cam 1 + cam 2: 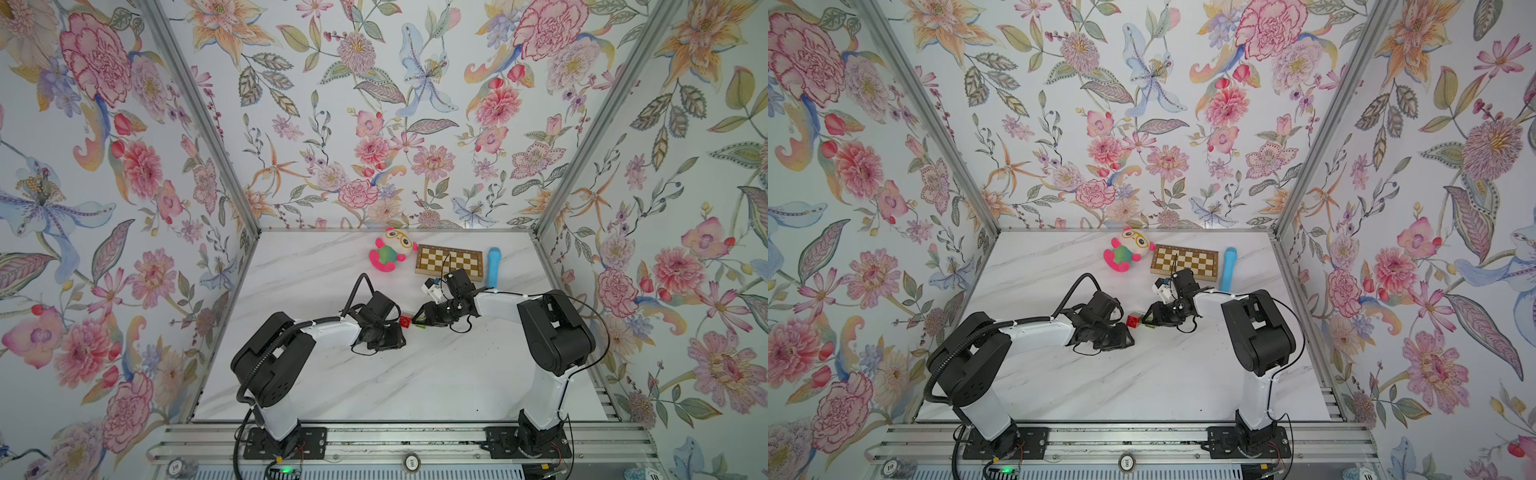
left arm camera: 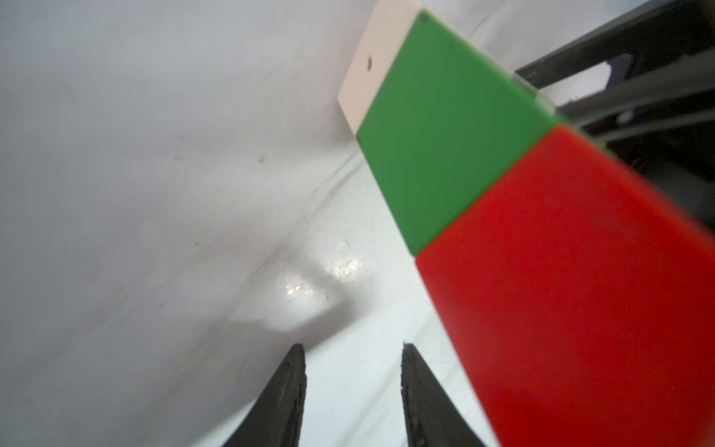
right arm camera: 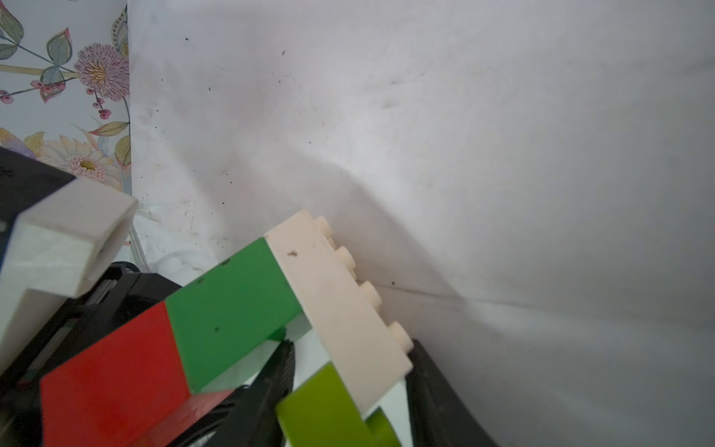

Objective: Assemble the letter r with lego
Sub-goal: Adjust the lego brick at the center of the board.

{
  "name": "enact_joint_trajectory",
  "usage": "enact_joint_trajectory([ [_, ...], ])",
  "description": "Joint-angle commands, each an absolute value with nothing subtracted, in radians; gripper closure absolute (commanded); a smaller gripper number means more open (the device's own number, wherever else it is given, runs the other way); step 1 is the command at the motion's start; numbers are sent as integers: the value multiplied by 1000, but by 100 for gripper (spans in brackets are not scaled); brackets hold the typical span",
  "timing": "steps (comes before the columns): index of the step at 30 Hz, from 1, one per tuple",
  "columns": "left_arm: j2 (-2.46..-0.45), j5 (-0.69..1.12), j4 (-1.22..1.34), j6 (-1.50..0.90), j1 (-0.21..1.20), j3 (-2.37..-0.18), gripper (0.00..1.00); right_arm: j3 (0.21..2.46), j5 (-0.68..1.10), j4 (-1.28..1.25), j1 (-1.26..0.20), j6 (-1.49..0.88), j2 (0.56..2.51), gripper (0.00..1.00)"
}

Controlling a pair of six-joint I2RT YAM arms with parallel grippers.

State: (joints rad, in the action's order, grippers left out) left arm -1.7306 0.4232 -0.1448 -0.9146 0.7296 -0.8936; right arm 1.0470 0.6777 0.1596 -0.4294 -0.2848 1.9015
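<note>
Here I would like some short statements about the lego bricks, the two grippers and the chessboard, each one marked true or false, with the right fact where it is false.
1. The red brick is joined to the dark green brick. True.
2. The chessboard lies near the arm bases. False: it lies by the back wall, between the plush toy and a blue object.
3. The lime brick sits between the fingers of the right gripper. True.
4. The left gripper clamps the red brick. False: nothing is between its fingers; the red brick is beside them.

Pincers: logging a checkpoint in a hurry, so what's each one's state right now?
Left pincer: open, empty, beside the red brick.
Right pincer: closed on the lime brick.
</note>
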Motion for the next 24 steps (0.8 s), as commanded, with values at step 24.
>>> enact_joint_trajectory([
  [24,-1732,425,-272,-900,752,-824,57,887,556,90,-433,-322,1723,32],
])
